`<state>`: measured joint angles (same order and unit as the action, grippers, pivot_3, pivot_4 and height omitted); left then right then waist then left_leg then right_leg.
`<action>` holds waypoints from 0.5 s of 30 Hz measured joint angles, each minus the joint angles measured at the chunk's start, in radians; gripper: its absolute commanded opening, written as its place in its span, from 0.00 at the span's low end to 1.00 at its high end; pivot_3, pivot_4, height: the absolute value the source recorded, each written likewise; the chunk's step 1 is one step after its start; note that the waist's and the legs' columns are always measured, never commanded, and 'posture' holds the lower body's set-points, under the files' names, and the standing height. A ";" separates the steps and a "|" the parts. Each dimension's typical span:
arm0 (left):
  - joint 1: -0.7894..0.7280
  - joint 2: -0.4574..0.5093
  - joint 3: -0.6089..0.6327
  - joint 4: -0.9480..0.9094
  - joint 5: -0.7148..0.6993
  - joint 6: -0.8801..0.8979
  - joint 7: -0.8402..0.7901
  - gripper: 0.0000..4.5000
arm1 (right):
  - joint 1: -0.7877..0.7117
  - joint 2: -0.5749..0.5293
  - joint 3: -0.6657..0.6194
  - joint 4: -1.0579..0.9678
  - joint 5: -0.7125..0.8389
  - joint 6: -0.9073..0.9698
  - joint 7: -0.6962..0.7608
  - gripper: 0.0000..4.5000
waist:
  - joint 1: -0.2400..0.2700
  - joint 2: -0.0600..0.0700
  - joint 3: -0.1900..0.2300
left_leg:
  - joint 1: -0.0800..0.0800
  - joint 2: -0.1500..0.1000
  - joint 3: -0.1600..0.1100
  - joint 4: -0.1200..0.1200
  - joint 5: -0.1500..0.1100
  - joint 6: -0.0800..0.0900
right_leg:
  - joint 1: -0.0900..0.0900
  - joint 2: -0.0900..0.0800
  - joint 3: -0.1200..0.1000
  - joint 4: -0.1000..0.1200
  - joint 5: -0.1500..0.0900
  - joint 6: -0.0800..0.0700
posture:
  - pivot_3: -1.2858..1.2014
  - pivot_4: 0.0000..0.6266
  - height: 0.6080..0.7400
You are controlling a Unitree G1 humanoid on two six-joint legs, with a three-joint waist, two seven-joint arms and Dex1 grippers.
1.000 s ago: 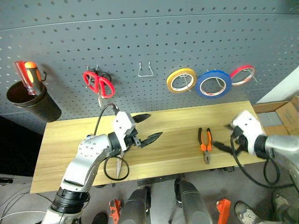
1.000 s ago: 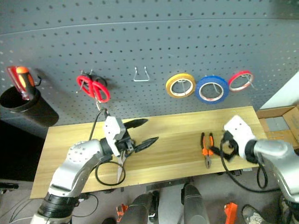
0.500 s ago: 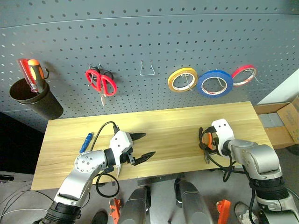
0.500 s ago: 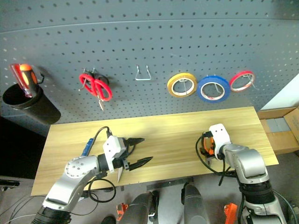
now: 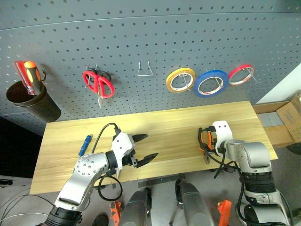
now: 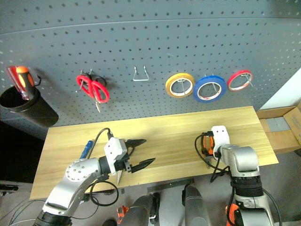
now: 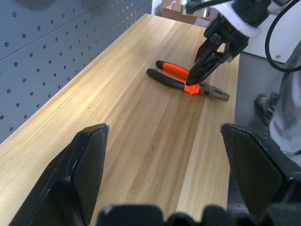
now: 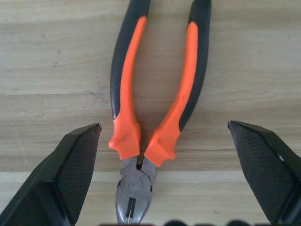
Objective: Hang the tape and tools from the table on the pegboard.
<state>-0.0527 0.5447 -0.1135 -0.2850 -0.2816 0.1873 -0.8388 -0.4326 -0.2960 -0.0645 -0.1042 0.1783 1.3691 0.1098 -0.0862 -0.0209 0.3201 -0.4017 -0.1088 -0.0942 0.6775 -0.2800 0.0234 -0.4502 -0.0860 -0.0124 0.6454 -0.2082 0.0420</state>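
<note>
Step in hand: R arm going for the pliers (image 8: 155, 94). Right gripper (image 8: 162, 169) sits just over them, fingers spread wide on either side of the orange/black handles near the pivot, nothing gripped yet. Pliers lie flat on the table (image 5: 174, 125), toward its R end. Next move, I'd say: drop a bit more, close across the handles, lift, then carry to a free hook on the pegboard (image 5: 150, 33) (the bare wire hook (image 5: 145, 69) in the middle looks like the candidate).

Left gripper (image 5: 143, 148) hovers over the L-centre of the table, fingers wide apart, empty. Scissors partly under that arm, can't see them well. Blue-handled screwdriver (image 5: 85, 144) lies on the table near the L end, untouched.

Blue tape (image 5: 211, 84) already hangs on the board, btwn yellow tape (image 5: 180, 80) and red tape (image 5: 241, 75). Red scissors (image 5: 98, 84) hang further L.

Containers: one dark cup (image 5: 32, 102) hung at the board's L side, holding red and orange screwdrivers (image 5: 26, 75) upright.
</note>
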 measured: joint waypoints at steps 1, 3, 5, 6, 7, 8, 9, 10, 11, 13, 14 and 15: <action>0.001 0.000 0.000 -0.002 0.000 0.002 0.001 0.91 | -0.001 0.003 -0.003 0.009 -0.001 -0.001 -0.003 1.00 | 0.000 0.000 0.000 | 0.000 0.000 0.000 0.000 0.000 0.000 | 0.000 0.000 0.000 0.000 0.000 0.000 | 0.44 0.56 1.00; 0.001 0.000 0.001 -0.006 0.000 0.003 0.002 0.91 | -0.007 0.016 -0.015 0.028 -0.001 -0.002 -0.006 1.00 | 0.000 0.000 0.000 | 0.000 0.000 0.000 0.000 0.000 0.000 | 0.000 0.000 0.000 0.000 0.000 0.000 | 0.45 0.56 1.00; 0.001 0.000 0.001 -0.012 -0.001 0.004 0.003 0.91 | -0.012 0.032 -0.023 0.048 -0.001 -0.015 -0.008 0.96 | 0.000 0.000 0.000 | 0.000 0.000 0.000 0.000 0.000 0.000 | 0.000 0.000 0.000 0.000 0.000 0.000 | 0.45 0.56 1.00; 0.002 0.000 0.001 -0.018 -0.001 0.005 0.004 0.91 | -0.012 0.037 -0.022 0.058 -0.001 -0.028 -0.006 0.92 | 0.000 0.000 0.000 | 0.000 0.000 0.000 0.000 0.000 0.000 | 0.000 0.000 0.000 0.000 0.000 0.000 | 0.45 0.56 1.00; 0.003 0.000 0.001 -0.022 -0.001 0.005 0.005 0.91 | -0.012 0.041 -0.021 0.064 -0.001 -0.038 -0.006 0.87 | 0.000 0.000 0.000 | 0.000 0.000 0.000 0.000 0.000 0.000 | 0.000 0.000 0.000 0.000 0.000 0.000 | 0.45 0.56 1.00; 0.003 0.000 0.001 -0.024 -0.001 0.005 0.007 0.91 | -0.012 0.045 -0.021 0.069 -0.001 -0.049 -0.006 0.80 | 0.000 0.000 0.000 | 0.000 0.000 0.000 0.000 0.000 0.000 | 0.000 0.000 0.000 0.000 0.000 0.000 | 0.45 0.56 1.00; 0.004 0.000 0.002 -0.024 -0.001 0.006 0.011 0.91 | -0.012 0.048 -0.021 0.072 -0.001 -0.056 -0.007 0.71 | 0.000 0.000 0.000 | 0.000 0.000 0.000 0.000 0.000 0.000 | 0.000 0.000 0.000 0.000 0.000 0.000 | 0.45 0.56 1.00; 0.004 0.000 0.002 -0.025 -0.001 0.007 0.016 0.91 | -0.012 0.051 -0.021 0.073 -0.002 -0.059 -0.008 0.65 | 0.000 0.000 0.000 | 0.000 0.000 0.000 0.000 0.000 0.000 | 0.000 0.000 0.000 0.000 0.000 0.000 | 0.45 0.56 1.00; 0.005 0.000 0.002 -0.025 -0.002 0.008 0.020 0.91 | -0.011 0.052 -0.021 0.075 -0.002 -0.060 -0.008 0.57 | 0.000 0.000 0.000 | 0.000 0.000 0.000 0.000 0.000 0.000 | 0.000 0.000 0.000 0.000 0.000 0.000 | 0.45 0.55 1.00; 0.005 0.000 0.003 -0.025 -0.003 0.010 0.022 0.91 | -0.009 0.051 -0.016 0.078 -0.002 -0.058 -0.005 0.44 | 0.000 0.000 0.000 | 0.000 0.000 0.000 0.000 0.000 0.000 | 0.000 0.000 0.000 0.000 0.000 0.000 | 0.45 0.55 1.00; 0.005 0.000 0.003 -0.025 -0.004 0.011 0.022 0.91 | -0.009 0.048 -0.012 0.078 -0.002 -0.057 -0.003 0.42 | 0.000 0.000 0.000 | 0.000 0.000 0.000 0.000 0.000 0.000 | 0.000 0.000 0.000 0.000 0.000 0.000 | 0.45 0.55 1.00; 0.004 0.000 0.004 -0.026 -0.006 0.013 0.022 0.91 | -0.008 0.040 -0.010 0.077 -0.001 -0.053 0.000 0.42 | 0.000 0.000 0.000 | 0.000 0.000 0.000 0.000 0.000 0.000 | 0.000 0.000 0.000 0.000 0.000 0.000 | 0.45 0.55 1.00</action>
<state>-0.0483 0.5451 -0.1099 -0.3111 -0.2878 0.2006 -0.8165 -0.4407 -0.2557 -0.0741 -0.0272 0.1777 1.3159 0.1101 -0.0861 -0.0209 0.3201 -0.4017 -0.1089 -0.0940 0.6771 -0.2800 0.0234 -0.4502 -0.0860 -0.0123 0.6451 -0.2082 0.0420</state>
